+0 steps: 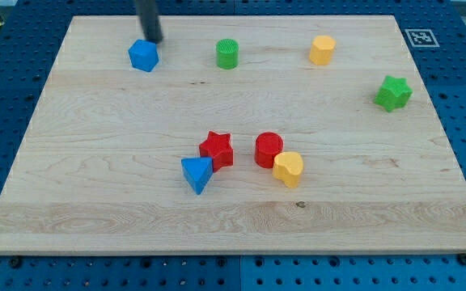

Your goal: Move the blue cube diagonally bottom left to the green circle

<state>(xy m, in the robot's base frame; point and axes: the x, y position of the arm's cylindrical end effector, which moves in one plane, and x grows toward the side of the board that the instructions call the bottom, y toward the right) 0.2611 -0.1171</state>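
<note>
My tip (154,40) sits just above the blue cube (143,55) near the view's top left, touching or nearly so; there is no claw, only the rod. The cube lies level with the green circle (227,53), well to its left, so the push seems barely begun; next I likely need to shove it rightward and down, stopping below-left of the circle

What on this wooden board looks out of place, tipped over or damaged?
Nothing stands out. All eight blocks sit flat on the wooden board, none visibly damaged. My tip is just above the blue cube, which is left of the green cylinder.
</note>
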